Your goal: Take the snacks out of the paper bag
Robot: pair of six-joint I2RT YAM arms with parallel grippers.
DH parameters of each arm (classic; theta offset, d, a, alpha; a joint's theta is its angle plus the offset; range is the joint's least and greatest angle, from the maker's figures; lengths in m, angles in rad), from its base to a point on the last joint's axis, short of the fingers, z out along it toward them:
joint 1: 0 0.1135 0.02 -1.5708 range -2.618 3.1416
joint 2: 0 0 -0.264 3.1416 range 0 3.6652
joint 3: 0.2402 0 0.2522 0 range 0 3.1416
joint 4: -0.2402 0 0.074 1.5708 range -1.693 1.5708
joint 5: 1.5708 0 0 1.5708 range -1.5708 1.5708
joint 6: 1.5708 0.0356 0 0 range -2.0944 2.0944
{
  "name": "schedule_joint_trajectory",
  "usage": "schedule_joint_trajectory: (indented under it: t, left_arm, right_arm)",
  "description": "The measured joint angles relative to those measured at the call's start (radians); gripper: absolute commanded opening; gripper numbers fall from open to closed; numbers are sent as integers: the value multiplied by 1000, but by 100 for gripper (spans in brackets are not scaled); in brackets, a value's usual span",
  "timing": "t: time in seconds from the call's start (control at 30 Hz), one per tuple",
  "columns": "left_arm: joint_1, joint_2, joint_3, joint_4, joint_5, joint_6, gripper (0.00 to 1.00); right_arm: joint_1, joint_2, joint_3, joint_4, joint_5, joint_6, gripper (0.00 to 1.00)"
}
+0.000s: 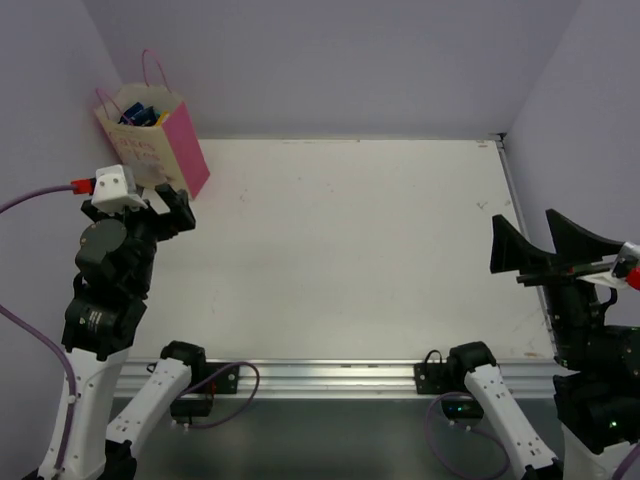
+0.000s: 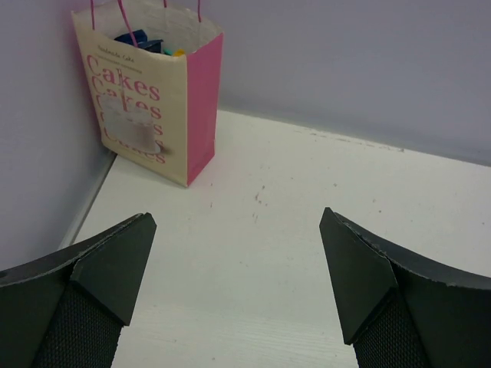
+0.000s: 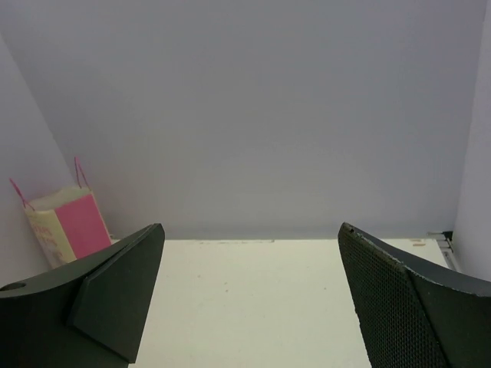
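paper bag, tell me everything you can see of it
The paper bag is a small gift bag with a cream front printed "Cakes" in pink, a pink side and thin pink cord handles. It stands upright and open in the table's far left corner, with blue and yellow snacks showing inside. The left gripper is short of it, open.

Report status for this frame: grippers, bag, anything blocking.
Left gripper open, empty, well short of the paper bag. Right gripper open, empty, far side. Snacks inside upright bag, none out. Nothing blocking.
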Motion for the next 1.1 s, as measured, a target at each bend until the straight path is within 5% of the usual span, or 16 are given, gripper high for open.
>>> schedule_joint_trajectory:
  t: [0.23,0.57,0.73,1.1]
  left_arm:
    - [-2,93,4,1,-79,-73,100]
    - [71,763,395,56,-131,-101,97]
    - [135,1050,655,128,-135,42,91]
    - [233,1328,902,214,72,411,79]
  right_arm:
    - [5,13,-51,-7,-56,48,99]
    - [6,110,-206,-27,-318,130,99]
    - [6,90,-269,-14,-422,141,99]
    - [6,-8,-372,40,-558,219,99]
